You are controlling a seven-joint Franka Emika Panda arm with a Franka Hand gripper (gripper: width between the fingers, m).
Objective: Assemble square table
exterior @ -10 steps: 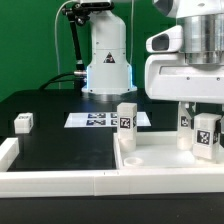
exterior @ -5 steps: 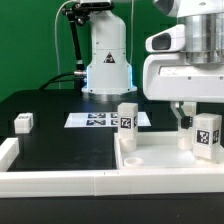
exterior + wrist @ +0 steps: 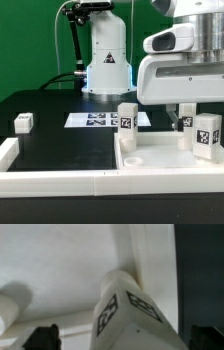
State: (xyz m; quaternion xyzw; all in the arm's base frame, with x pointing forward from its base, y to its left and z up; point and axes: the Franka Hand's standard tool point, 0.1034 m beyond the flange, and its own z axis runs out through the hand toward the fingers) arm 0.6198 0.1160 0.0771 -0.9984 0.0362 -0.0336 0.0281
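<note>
Wrist view shows the gripper (image 3: 125,339) spread wide over an upright leg (image 3: 128,305).

black tabletop (image 3: 60,140), green, perhaps plain wall (image 3: 30,40) behind

White glossy arm base (image 3: 107,55), blue glow low; black cable (image 3: 72,45) at 9 o'clock; white boxy wrist housing (image 3: 185,70); dark fingertips (image 3: 42,337)
</note>
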